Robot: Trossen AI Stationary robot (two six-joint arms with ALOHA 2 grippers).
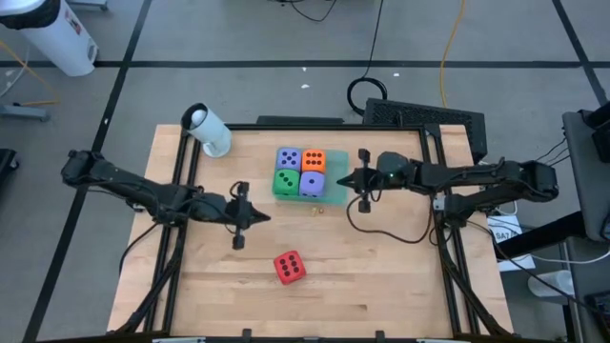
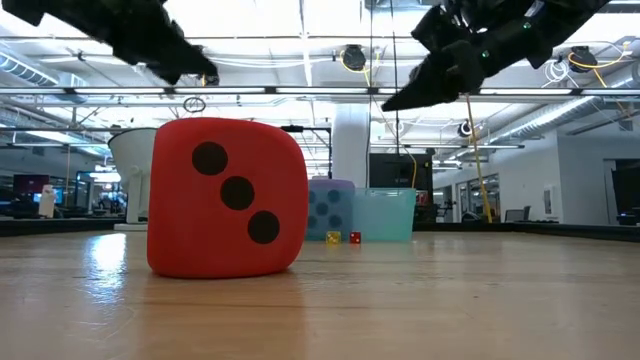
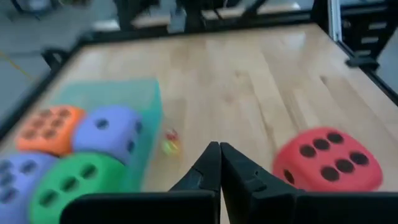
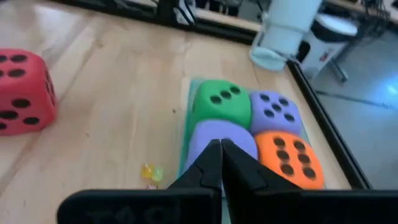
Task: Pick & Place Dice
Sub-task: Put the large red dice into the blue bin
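A shallow teal tray [image 1: 297,197] stands at the table's far middle. It holds two purple dice [image 1: 288,158] [image 1: 312,183], an orange die [image 1: 314,160] and a green die [image 1: 286,181], resting side by side on its floor. A red die [image 1: 290,267] sits alone on the wood nearer the front edge, six pips up. My left gripper [image 1: 261,217] hovers shut, left of the tray and above the table, with the red die [image 3: 326,162] ahead of it to one side. My right gripper [image 1: 345,178] hovers shut just right of the tray.
A white cylinder [image 1: 207,129] stands at the table's far left corner. Two tiny dice, yellow and red [image 1: 319,208], lie on the wood just in front of the tray. Black frame rails run along the table's left and right edges. Open wood surrounds the red die.
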